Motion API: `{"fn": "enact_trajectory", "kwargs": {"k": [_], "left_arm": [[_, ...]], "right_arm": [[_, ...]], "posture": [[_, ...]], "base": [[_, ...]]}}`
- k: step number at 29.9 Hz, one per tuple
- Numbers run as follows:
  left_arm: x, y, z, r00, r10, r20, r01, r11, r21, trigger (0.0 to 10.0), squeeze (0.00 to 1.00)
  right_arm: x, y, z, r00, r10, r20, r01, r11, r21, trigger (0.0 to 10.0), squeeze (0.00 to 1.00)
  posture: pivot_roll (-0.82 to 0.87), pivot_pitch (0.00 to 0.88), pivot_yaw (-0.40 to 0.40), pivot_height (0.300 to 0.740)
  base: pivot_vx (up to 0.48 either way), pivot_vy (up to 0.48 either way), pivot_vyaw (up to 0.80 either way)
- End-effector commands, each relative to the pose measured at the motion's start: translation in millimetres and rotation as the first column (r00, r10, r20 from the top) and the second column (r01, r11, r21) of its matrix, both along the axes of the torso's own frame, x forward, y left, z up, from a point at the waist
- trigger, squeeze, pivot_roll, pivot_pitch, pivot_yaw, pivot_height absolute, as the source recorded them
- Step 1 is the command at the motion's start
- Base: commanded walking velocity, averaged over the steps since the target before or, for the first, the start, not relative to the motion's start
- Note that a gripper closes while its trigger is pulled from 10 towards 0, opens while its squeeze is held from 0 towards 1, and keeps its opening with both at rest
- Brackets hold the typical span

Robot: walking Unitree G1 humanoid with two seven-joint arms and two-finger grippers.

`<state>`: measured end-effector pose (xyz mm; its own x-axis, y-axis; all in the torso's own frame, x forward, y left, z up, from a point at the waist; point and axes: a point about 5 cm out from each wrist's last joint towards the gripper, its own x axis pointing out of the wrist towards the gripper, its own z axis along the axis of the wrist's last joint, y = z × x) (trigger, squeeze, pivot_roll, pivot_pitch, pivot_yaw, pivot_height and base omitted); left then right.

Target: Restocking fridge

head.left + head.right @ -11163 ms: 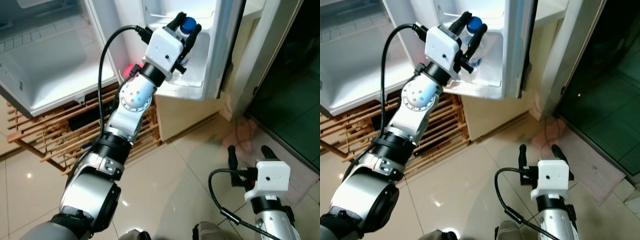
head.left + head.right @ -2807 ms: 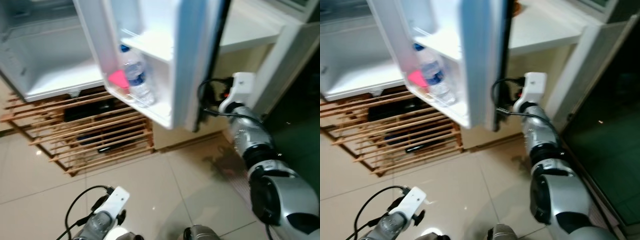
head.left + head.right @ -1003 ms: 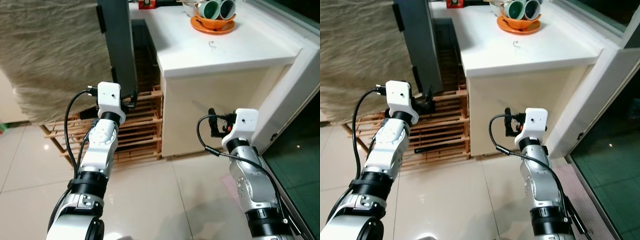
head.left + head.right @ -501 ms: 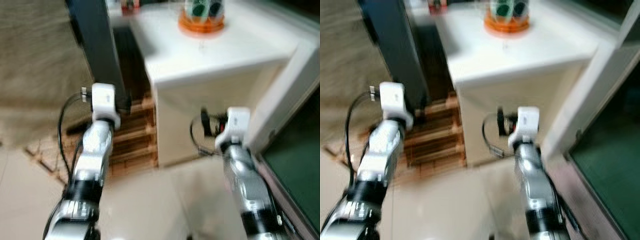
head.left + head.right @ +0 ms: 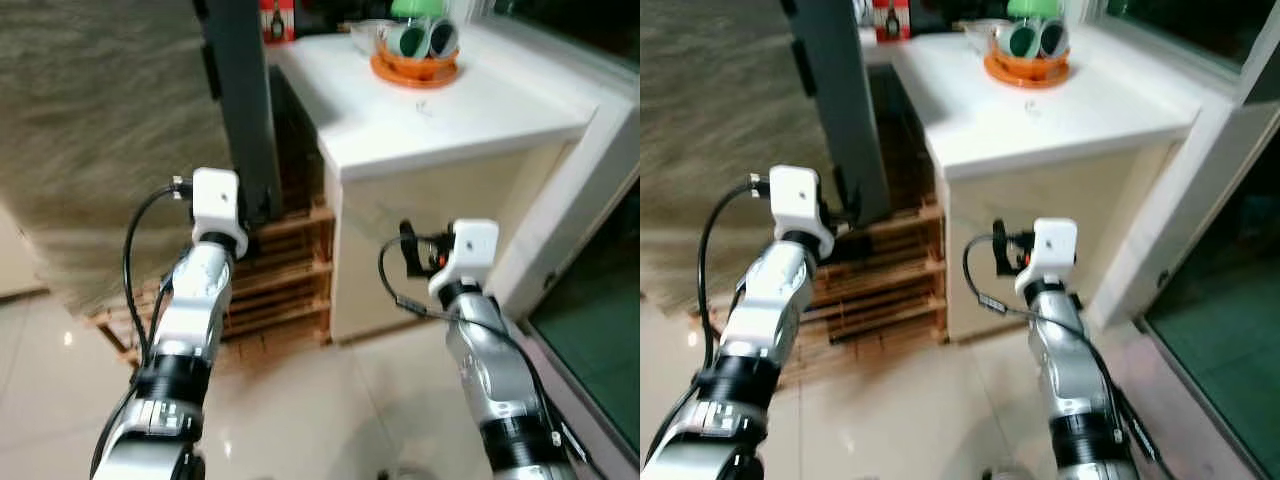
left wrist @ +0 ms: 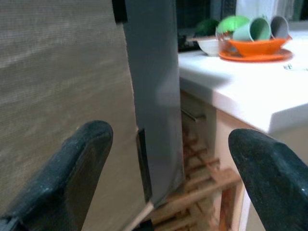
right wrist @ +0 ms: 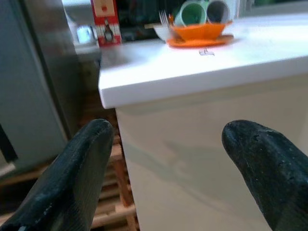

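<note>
The fridge [image 5: 238, 95] stands shut, showing a dark grey side panel [image 6: 153, 96] and a beige textured front [image 5: 100, 130]. My left gripper [image 5: 257, 206] is raised close to the lower corner of the grey panel. It is open with nothing between its fingers [image 6: 84, 159]. My right gripper [image 5: 409, 246] hovers in front of the cream cabinet face [image 7: 202, 159] under the white counter, also open and holding nothing. No bottle can be seen.
A white counter [image 5: 450, 110] right of the fridge carries an orange tray [image 5: 415, 68] with green and grey cups. A red carton [image 5: 277, 18] stands at its back. A wooden slatted rack [image 5: 285, 285] sits under the fridge. Glossy tiles [image 5: 300, 400] cover the floor, with dark glass [image 5: 600, 340] at far right.
The fridge door, open earlier with a bottle on its shelf, is now shut. Both arms are held up in front. In the last second the camera and both grippers shifted.
</note>
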<state>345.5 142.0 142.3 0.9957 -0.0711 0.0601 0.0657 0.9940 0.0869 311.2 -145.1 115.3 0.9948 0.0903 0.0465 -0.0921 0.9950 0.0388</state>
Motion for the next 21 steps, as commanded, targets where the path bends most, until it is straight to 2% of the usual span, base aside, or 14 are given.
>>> {"fn": "enact_trajectory", "kwargs": {"k": [1, 5, 9, 14, 16, 17, 21], "left_arm": [[2.4, -7.2, -0.1, 1.000, -0.001, -0.017, 0.001, 0.999, 0.032, 10.0, 0.00], [3.3, -7.6, 0.2, 1.000, 0.023, -0.013, -0.022, 0.998, 0.066, 10.0, 0.00], [3.1, -6.4, 1.2, 1.000, 0.026, -0.007, -0.026, 0.999, 0.041, 10.0, 0.00], [5.5, 3.4, 1.2, 0.997, 0.075, -0.017, -0.075, 0.997, 0.015, 10.0, 0.00], [7.0, 7.8, 1.9, 0.995, 0.101, -0.017, -0.100, 0.995, 0.017, 10.0, 0.00], [10.2, 15.0, 3.2, 0.989, 0.144, -0.017, -0.143, 0.989, 0.026, 10.0, 0.00], [12.3, 18.5, 2.0, 0.984, 0.175, -0.028, -0.174, 0.984, 0.043, 10.0, 0.00]], "right_arm": [[2.1, 2.6, 1.4, 1.000, 0.013, 0.007, -0.013, 1.000, 0.011, 10.0, 0.00], [5.4, 5.9, 4.0, 1.000, 0.023, 0.018, -0.023, 1.000, 0.018, 10.0, 0.00], [6.4, 6.2, 2.6, 1.000, 0.018, 0.004, -0.018, 1.000, 0.025, 10.0, 0.00], [6.1, 4.9, -1.9, 1.000, 0.012, -0.020, -0.012, 1.000, 0.019, 10.0, 0.00], [5.2, 5.6, -2.8, 1.000, 0.017, -0.021, -0.017, 1.000, 0.021, 10.0, 0.00], [2.9, 8.2, -4.9, 0.999, 0.033, -0.024, -0.032, 0.999, 0.020, 10.0, 0.00], [1.2, 9.9, -7.5, 0.998, 0.046, -0.032, -0.045, 0.999, 0.018, 10.0, 0.00]], "posture": [[-0.13, 0.000, 0.038, 0.740], [-0.12, 0.000, 0.037, 0.740], [-0.12, 0.000, 0.037, 0.740], [-0.12, 0.000, 0.039, 0.740], [-0.12, 0.000, 0.040, 0.740], [-0.12, 0.000, 0.040, 0.740], [-0.12, 0.000, 0.040, 0.740]], "base": [[0.000, 0.000, 0.00], [0.000, 0.000, 0.00], [0.000, 0.000, 0.00], [0.258, 0.403, 0.00], [0.266, 0.401, 0.00], [0.244, 0.412, 0.00], [0.061, 0.441, 0.00]]}}
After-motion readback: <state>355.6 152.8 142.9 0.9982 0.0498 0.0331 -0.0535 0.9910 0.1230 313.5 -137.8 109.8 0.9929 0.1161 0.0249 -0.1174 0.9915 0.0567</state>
